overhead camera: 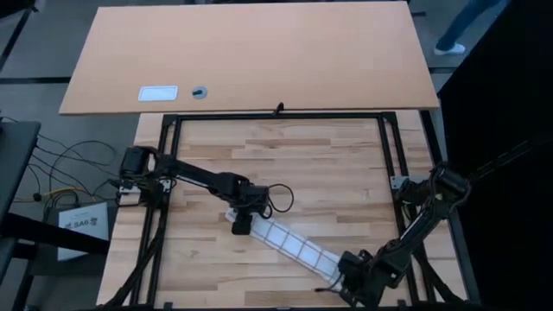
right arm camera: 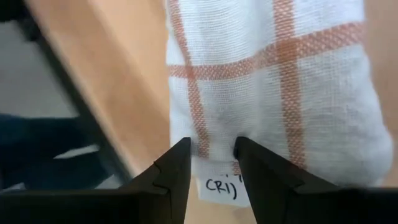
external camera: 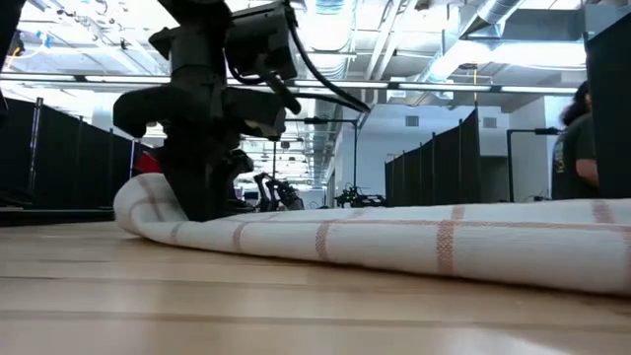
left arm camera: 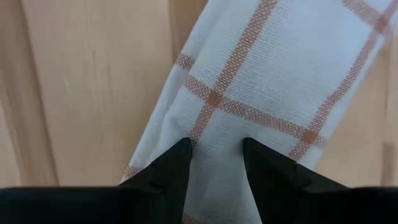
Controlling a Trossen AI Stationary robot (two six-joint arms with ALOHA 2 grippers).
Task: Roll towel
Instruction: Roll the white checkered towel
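The towel (overhead camera: 289, 244), folded into a long narrow strip, lies diagonally across the table (overhead camera: 337, 173), its far-left end pinched by the left hand (overhead camera: 241, 223) and its near-right end by the right hand (overhead camera: 339, 281), so rolling would run along that diagonal.
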